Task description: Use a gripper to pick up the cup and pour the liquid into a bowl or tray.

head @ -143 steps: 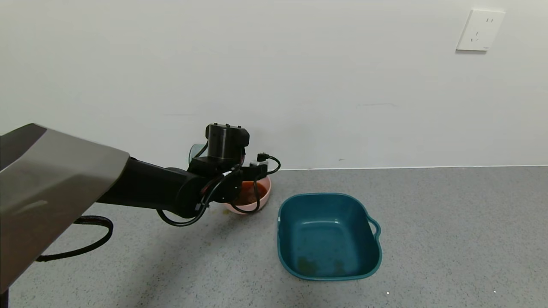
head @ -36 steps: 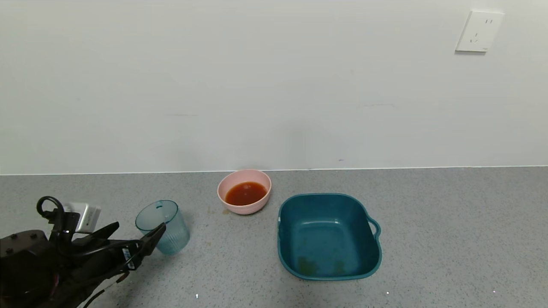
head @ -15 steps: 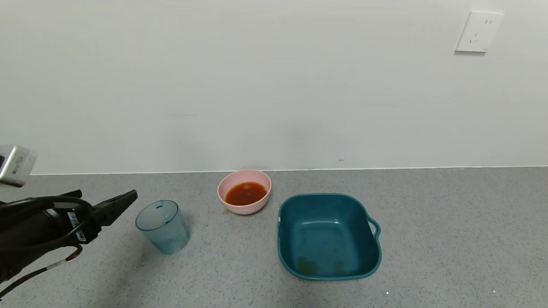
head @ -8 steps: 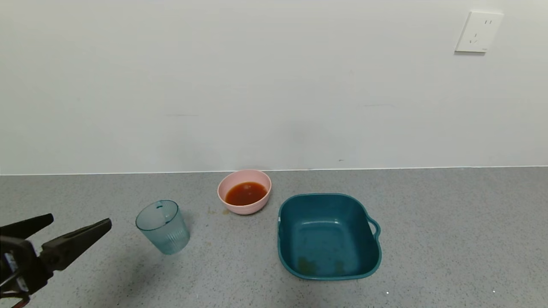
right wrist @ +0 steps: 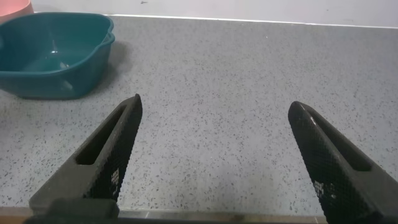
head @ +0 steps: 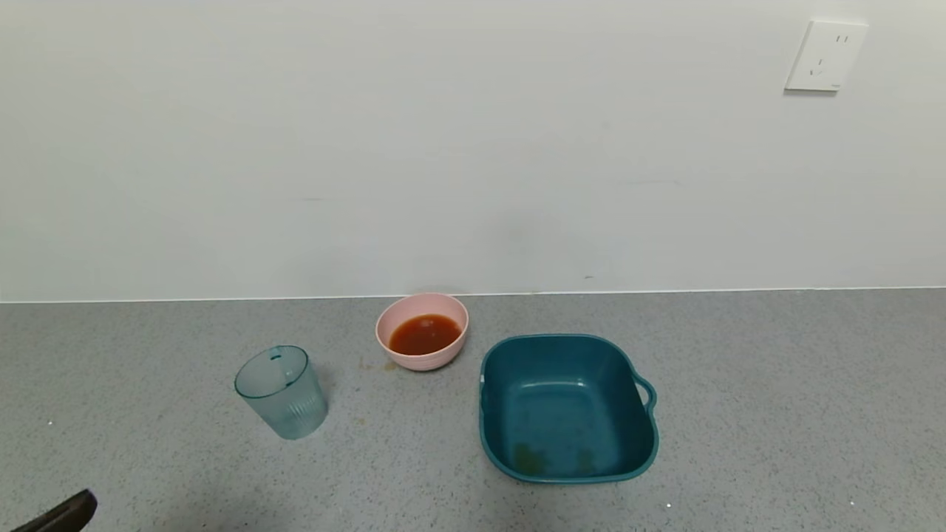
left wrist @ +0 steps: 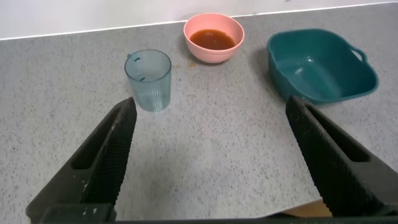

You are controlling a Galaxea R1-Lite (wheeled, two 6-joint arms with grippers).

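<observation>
On the table point(head: 776, 414), I see the cup point(head: 281, 392) upright and empty beside my wide-open left claw point(left wrist: 211, 155); the right claw point(right wrist: 214, 155) is open too.

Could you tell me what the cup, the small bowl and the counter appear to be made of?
Cup: translucent blue-green plastic, probably; ribbed lower wall, see-through.
Bowl: matte pale pink plastic, apparently; opaque, no glaze shine.
Counter: grey speckled stone or composite; which one is unclear.
</observation>
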